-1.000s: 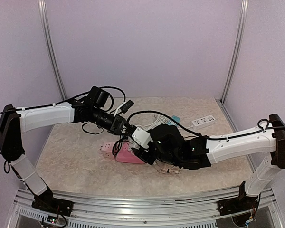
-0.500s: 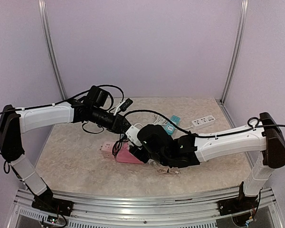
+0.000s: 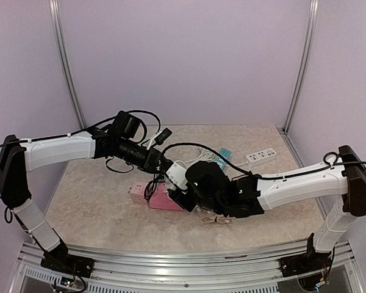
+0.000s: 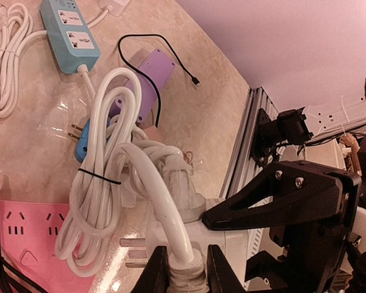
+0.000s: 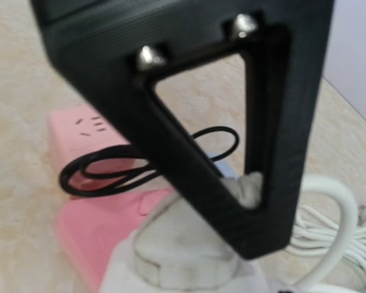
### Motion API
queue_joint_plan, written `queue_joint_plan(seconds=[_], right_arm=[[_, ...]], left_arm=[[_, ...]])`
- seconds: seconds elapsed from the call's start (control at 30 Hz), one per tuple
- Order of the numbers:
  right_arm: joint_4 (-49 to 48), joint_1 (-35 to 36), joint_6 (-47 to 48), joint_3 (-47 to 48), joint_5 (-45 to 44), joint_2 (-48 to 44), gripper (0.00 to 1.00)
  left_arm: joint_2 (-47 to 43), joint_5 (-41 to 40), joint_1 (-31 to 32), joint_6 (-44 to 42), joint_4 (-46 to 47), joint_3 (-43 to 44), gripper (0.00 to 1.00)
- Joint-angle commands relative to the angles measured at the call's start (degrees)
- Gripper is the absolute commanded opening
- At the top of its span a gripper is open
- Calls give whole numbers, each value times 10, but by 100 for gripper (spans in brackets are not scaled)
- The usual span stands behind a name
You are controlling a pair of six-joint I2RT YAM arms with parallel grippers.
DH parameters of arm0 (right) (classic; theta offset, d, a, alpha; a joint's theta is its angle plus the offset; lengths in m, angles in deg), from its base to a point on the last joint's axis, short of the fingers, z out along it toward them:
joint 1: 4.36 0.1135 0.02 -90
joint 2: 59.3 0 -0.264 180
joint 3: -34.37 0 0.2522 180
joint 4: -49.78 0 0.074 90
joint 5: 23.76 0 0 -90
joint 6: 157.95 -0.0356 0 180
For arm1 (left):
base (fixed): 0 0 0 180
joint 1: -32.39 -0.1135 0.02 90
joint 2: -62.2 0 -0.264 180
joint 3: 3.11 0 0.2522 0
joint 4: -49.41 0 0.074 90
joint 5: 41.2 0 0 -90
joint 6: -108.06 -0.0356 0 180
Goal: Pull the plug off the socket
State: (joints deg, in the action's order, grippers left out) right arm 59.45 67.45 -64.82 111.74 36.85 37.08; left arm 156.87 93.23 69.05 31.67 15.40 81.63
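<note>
one plug (image 4: 189,237) pinched by left tool (image 4: 184,273); pink socket (image 4: 24,244) mostly cropped.

1. Middle's jammed: left gripper (image 4: 186,274), clamped on the white plug (image 4: 198,235), and right gripper (image 3: 180,183) crowd right above the pink power strip (image 3: 161,201).
2. White cord bundle (image 4: 104,201) sprawls beside it, teal strip (image 4: 70,27) and purple block (image 4: 143,76) just past that.
3. White power strip (image 3: 261,156) sits back-right.
4. Bare table (image 3: 91,207) front-left is the open side.
</note>
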Motion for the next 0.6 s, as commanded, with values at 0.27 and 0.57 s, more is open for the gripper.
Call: queue_joint_plan(seconds=[0.27, 0.57], right_arm=[[-116, -4, 35, -52, 70, -91, 0], [-81, -4, 24, -34, 39, -69, 0]], left_arm=[[7, 60, -10, 7, -6, 18, 0], [4, 51, -12, 7, -7, 18, 0]])
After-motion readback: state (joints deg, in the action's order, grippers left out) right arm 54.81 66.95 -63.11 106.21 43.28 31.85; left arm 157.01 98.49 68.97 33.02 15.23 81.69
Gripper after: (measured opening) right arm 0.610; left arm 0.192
